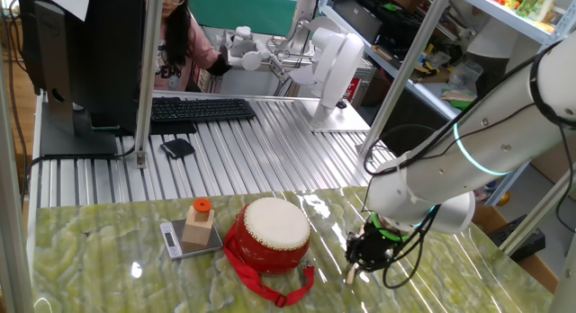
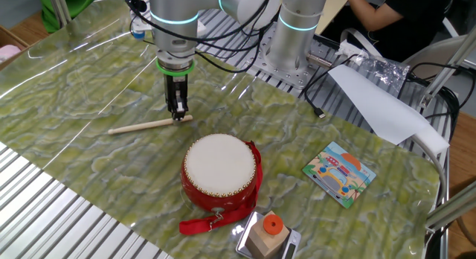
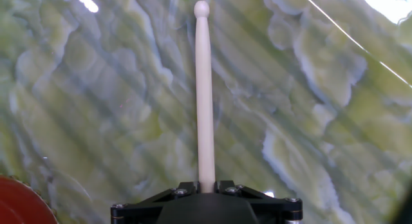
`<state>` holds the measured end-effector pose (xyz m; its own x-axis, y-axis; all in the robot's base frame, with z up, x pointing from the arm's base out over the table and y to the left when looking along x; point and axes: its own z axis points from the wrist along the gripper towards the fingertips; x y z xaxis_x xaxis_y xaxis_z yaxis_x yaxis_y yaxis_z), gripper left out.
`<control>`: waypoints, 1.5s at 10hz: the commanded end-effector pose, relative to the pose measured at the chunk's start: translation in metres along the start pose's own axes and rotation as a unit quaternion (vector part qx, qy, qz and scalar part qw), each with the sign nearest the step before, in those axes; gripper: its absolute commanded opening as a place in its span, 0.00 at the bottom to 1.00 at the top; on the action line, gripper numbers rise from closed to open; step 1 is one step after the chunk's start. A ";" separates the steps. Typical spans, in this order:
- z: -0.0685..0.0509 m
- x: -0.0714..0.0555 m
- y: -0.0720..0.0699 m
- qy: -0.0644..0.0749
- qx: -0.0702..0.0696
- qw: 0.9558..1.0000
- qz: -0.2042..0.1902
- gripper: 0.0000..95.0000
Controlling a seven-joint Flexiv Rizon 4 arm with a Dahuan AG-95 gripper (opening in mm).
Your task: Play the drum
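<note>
Robotics lab: aluminium frame (image 1: 144,70), cluttered shelves (image 1: 423,34), keyboard (image 1: 200,109).

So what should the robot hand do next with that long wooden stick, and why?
Probably lift it straight up. The black two-finger gripper looks closed on one end of the pale wooden drumstick, which lies flat on the green marbled table. The red drum with the cream skin top sits beside it, so the stick must rise before swinging over.

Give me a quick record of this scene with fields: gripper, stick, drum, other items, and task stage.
gripper: gripper points down, shut on one end of the drumstick
stick: drumstick lies flat on the green marbled table
drum: drum upright beside it, untouched
other items: wooden block, picture card
task stage: stick gripped, not yet lifted
</note>
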<state>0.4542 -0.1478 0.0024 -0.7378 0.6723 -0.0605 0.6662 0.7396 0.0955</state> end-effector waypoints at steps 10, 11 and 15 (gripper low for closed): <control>-0.042 -0.006 0.008 0.024 0.003 0.999 -0.039 0.00; -0.043 -0.006 0.008 0.024 0.003 0.999 -0.040 0.00; -0.047 -0.006 0.008 0.026 0.001 0.999 -0.044 0.00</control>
<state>0.4607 -0.1478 0.0486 -0.7983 0.6019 -0.0194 0.5982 0.7963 0.0898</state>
